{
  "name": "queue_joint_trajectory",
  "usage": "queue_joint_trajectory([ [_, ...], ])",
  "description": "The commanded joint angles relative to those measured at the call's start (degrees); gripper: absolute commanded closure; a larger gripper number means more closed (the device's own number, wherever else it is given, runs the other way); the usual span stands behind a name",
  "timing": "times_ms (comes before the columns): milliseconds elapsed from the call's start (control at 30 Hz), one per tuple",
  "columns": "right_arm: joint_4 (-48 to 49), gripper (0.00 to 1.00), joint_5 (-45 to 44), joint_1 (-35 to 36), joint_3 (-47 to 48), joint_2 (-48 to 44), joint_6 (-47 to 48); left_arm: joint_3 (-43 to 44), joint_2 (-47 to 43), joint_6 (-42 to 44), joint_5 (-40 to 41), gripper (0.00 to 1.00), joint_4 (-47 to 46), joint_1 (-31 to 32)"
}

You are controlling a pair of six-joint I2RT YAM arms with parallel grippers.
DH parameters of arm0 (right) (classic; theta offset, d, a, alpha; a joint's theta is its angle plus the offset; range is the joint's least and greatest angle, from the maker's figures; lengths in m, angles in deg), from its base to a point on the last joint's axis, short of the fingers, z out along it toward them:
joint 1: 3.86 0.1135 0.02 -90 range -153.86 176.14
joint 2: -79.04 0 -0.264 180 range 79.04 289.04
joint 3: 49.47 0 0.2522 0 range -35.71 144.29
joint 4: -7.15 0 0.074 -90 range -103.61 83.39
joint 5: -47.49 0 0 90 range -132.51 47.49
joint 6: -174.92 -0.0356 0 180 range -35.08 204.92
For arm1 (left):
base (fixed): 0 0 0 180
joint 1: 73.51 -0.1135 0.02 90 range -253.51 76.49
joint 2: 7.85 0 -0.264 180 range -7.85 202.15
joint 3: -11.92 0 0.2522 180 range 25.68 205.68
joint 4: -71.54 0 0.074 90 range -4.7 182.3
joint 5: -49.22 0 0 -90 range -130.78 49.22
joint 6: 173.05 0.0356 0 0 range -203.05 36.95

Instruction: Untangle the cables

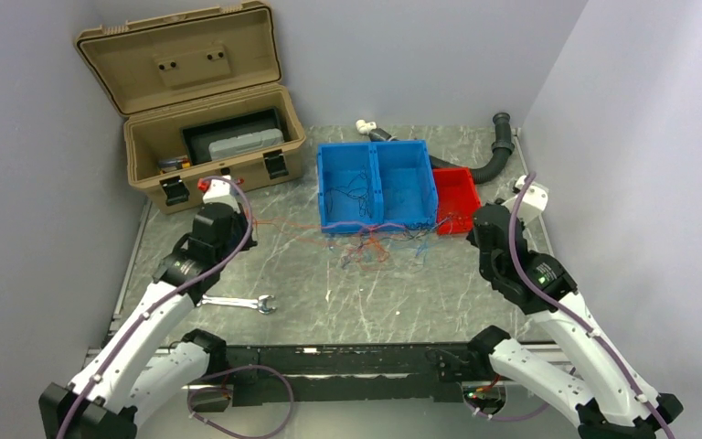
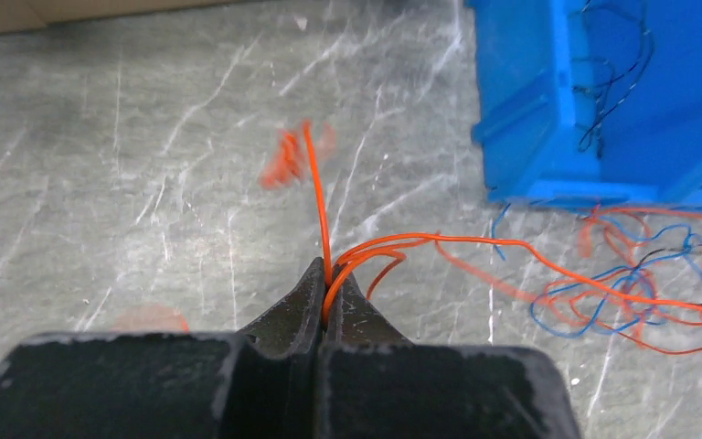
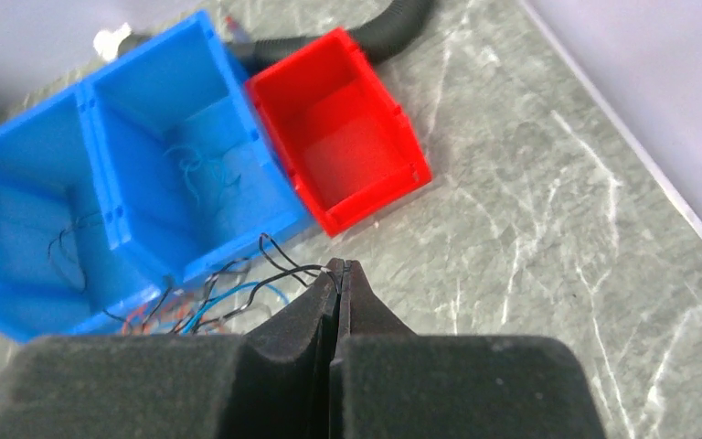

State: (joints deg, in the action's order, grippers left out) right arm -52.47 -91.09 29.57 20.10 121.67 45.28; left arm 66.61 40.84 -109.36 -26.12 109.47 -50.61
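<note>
The cables (image 1: 372,247), a loose bunch of thin blue, orange and black wires, lie on the table just in front of the blue two-compartment bin (image 1: 379,219). My left gripper (image 1: 242,219) is left of the bunch, shut on an orange wire (image 2: 475,240) that runs right to the bunch (image 2: 631,293). My right gripper (image 1: 469,226) is right of the bunch, shut on a black wire (image 3: 283,270) that leads back to the bunch (image 3: 201,306). A few black and blue strands lie inside the bin's compartments (image 3: 110,183). Both grippers' tips show closed: left gripper (image 2: 329,270), right gripper (image 3: 338,265).
A red bin (image 1: 457,187) stands right of the blue bin, also in the right wrist view (image 3: 347,137). An open tan toolbox (image 1: 201,137) is at the back left. A wrench (image 1: 242,303) lies at the front left. A black corrugated hose (image 1: 498,155) curves at the back right.
</note>
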Motion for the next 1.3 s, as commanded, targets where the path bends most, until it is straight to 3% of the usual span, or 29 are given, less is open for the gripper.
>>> queue_joint_trajectory([
  [0, 3.1, 1.00, 16.3, -0.2, 0.4, 0.4, 11.5, 2.5, -4.4, 2.5, -3.8, 1.00, -1.1, -0.6],
  [133, 7.0, 0.97, 31.5, 0.6, -2.4, 1.5, 16.0, 3.8, -6.2, 7.6, -16.9, 1.00, -5.3, -0.6],
  [333, 14.3, 0.44, 42.3, 4.5, -6.3, 3.1, 18.1, 9.8, -4.6, 12.3, -30.4, 1.00, -4.9, -0.6],
  [400, 19.4, 0.37, 48.5, 5.6, -6.9, 4.3, 19.7, 11.9, -3.4, 13.8, -36.4, 1.00, -4.3, -0.6],
  [533, 31.1, 0.36, 57.7, 9.2, -8.6, 8.1, 24.7, 15.4, -0.7, 16.0, -51.4, 1.00, -3.6, -0.5],
  [733, 47.5, 0.36, 64.0, 13.3, -10.9, 14.4, 31.1, 18.1, 1.0, 18.4, -62.1, 1.00, -2.5, -0.4],
  [1000, 61.2, 0.38, 69.1, 14.8, -11.9, 17.4, 33.0, 20.2, 2.6, 20.4, -65.5, 1.00, 0.8, 0.4],
  [1267, 65.5, 0.48, 73.3, 16.3, -10.3, 20.1, 34.0, 20.1, 3.5, 20.5, -64.7, 1.00, 0.8, 1.8],
])
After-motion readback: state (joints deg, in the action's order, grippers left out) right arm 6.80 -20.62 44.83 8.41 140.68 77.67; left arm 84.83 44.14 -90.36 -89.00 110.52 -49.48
